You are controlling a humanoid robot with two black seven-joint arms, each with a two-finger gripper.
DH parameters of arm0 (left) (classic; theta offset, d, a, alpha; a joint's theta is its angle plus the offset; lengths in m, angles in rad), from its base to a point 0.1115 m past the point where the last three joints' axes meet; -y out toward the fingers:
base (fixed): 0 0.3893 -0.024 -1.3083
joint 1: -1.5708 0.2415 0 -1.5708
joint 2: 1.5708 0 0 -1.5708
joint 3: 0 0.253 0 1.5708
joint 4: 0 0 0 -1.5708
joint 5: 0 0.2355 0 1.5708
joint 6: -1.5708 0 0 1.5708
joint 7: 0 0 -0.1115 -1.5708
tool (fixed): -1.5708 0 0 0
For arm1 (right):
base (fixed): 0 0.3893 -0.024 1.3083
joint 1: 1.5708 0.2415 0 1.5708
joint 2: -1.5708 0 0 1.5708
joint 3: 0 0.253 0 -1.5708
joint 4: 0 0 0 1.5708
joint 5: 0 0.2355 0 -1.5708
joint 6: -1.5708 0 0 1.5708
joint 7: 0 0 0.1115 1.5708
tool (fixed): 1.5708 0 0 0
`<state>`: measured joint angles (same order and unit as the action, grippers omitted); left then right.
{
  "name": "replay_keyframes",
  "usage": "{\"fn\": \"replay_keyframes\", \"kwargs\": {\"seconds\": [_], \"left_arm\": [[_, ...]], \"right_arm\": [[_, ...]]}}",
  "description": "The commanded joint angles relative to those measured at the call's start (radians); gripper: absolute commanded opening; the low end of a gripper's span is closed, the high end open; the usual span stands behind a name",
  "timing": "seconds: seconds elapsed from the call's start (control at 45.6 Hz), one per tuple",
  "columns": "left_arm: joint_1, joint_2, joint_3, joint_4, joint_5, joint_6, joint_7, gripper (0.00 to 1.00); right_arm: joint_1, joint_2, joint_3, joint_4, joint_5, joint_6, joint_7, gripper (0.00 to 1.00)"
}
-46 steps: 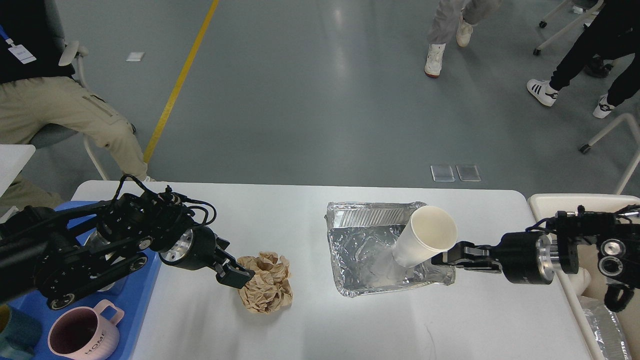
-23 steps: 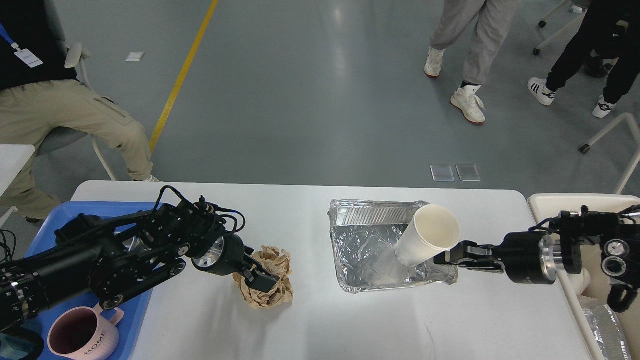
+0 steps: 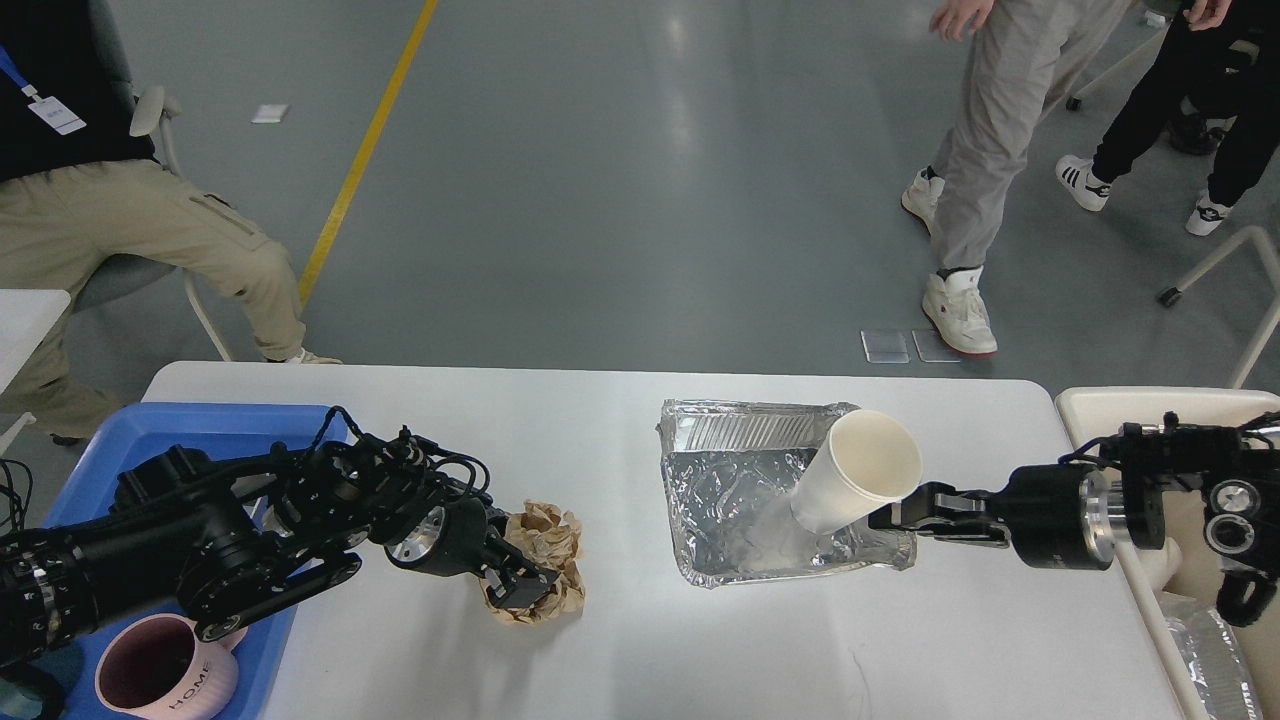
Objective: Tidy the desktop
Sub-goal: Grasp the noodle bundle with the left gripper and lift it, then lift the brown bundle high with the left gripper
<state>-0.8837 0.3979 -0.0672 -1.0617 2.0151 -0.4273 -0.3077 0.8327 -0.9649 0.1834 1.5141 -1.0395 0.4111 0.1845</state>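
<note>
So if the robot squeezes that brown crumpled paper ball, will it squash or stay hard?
It will probably squash. The paper ball is loosely scrunched with many folds and gaps, so it likely gives under the left gripper's fingers. It looks light for its size and may slide on the smooth desktop if pushed. Its lumpy shape probably keeps it from rolling far.

The left arm is extended from the left edge, low and nearly level, with its wrist angled down and to the right; the left gripper [image 3: 520, 585] is pointed downward, and whether its fingers are parted or closed cannot be told from this angle. The right arm is stretched in from the right edge, held level, with the silver wrist collar turned toward the left. The right gripper [image 3: 885, 515] is pointed left, its dark fingers drawn together.
</note>
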Motion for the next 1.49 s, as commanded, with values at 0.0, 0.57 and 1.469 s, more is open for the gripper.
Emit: {"fn": "replay_keyframes", "kwargs": {"seconds": [0.0,0.57,1.469], "left_arm": [[0.006,0.019,0.003,0.0,0.004,-0.005,-0.03,0.18],[0.022,0.245,-0.075,-0.124,0.01,-0.005,-0.129,0.06],[0.261,0.97,-0.37,-0.422,-0.875,0.209,-0.068,0.13]], "right_arm": [[0.002,0.0,0.002,0.0,-0.001,0.0,0.0,0.0],[-0.021,0.0,-0.005,-0.015,-0.001,-0.002,-0.002,0.0],[-0.029,-0.018,-0.012,-0.017,-0.001,-0.002,-0.007,0.0]]}}
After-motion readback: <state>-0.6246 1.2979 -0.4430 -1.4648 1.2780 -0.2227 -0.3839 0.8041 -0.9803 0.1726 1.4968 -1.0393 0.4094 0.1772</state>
